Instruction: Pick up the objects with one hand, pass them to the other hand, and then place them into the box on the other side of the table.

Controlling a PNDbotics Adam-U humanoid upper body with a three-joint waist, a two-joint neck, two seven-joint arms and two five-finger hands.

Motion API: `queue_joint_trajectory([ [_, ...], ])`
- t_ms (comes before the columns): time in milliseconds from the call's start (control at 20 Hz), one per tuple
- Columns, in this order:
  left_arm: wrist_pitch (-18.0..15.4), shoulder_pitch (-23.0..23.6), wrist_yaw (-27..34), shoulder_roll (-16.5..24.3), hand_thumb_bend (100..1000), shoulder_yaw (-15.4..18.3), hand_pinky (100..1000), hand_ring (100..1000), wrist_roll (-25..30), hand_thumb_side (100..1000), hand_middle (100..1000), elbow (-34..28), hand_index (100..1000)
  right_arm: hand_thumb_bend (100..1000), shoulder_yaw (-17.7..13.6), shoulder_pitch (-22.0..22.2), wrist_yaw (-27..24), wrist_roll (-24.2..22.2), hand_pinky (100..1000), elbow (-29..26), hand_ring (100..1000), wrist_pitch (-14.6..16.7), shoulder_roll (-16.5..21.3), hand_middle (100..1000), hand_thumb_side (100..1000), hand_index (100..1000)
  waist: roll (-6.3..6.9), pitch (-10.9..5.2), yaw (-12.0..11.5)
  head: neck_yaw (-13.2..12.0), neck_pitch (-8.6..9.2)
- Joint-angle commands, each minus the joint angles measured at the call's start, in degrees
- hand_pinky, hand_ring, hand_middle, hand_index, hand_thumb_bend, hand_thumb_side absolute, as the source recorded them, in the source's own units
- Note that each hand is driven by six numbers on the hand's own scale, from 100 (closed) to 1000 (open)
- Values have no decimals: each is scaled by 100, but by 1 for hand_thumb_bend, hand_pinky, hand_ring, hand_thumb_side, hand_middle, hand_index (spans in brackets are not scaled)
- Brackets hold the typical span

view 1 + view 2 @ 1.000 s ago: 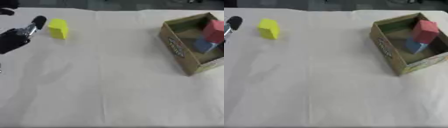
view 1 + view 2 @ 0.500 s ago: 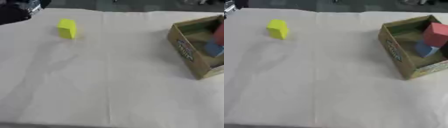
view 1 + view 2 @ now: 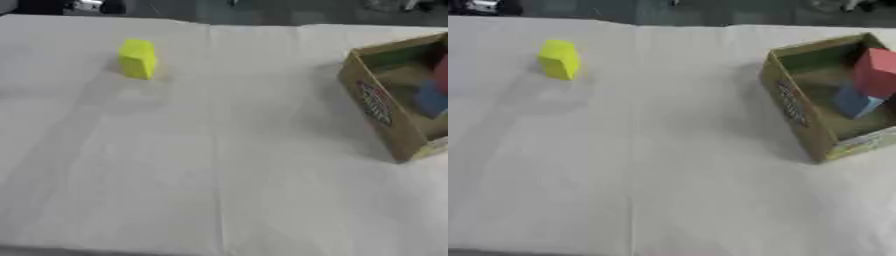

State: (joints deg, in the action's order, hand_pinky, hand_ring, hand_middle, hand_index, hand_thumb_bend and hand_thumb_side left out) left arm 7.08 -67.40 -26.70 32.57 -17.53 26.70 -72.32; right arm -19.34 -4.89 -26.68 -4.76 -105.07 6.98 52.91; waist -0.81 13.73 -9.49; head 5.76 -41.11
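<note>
A yellow block (image 3: 137, 59) stands alone on the white cloth at the far left. At the right sits an open cardboard box (image 3: 794, 107) holding a red block (image 3: 875, 72) and a blue block (image 3: 855, 100). Only a dark and silver bit of my left hand (image 3: 87, 6) shows at the top left edge, well apart from the yellow block. My right hand does not show in either view.
The white tablecloth (image 3: 219, 165) covers the whole table, with a crease running down its middle. Its far edge lies along the top of the view, with a dark floor beyond it. The box stands askew near the right edge.
My left hand has drawn back from beside the yellow block, up to the top left edge. The whole picture has also shifted, so the camera moved. The blocks and the box have stayed put.
</note>
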Motion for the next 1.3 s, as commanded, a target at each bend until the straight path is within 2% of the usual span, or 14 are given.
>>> queue_joint_trajectory([
  [50,-382,-423,-594,-78,916,-48,797,778,643,328,726,567,846,100,-29,-25,89,-53,1000,-135,883,-52,76,873,495,918,25,15,9,-73,82],
  [350,-882,-879,-1741,-512,925,160,807,780,1447,267,731,1627,851,100,12,-75,134,-99,1000,-220,881,-87,16,872,492,918,-6,96,66,-245,159],
  [500,-1048,-1037,-2408,-618,968,228,827,788,1601,191,746,1885,835,100,23,-98,177,-103,1000,-254,881,-91,-6,876,490,918,-18,160,121,-375,205],
  [650,-1216,-1149,-3018,-659,923,312,830,793,1671,100,735,2017,808,100,16,-107,225,-84,1000,-308,878,-81,-32,873,490,917,-17,233,188,-463,297],
  [750,-1275,-1191,-3224,-675,886,407,835,796,1673,100,739,2109,807,100,16,-106,249,-72,1000,-339,876,-79,-48,872,487,917,-27,276,234,-488,353],
  [1050,-1378,-1298,-3415,-723,890,542,843,797,1767,100,736,2268,823,100,27,-102,328,-43,1000,-373,870,-105,-81,867,489,913,-50,369,291,-512,462],
  [1300,-1275,-1331,-3622,-803,853,660,841,798,1836,100,737,2451,813,100,47,-123,376,-57,1000,-366,866,-154,-119,863,489,911,-74,429,325,-522,589],
])
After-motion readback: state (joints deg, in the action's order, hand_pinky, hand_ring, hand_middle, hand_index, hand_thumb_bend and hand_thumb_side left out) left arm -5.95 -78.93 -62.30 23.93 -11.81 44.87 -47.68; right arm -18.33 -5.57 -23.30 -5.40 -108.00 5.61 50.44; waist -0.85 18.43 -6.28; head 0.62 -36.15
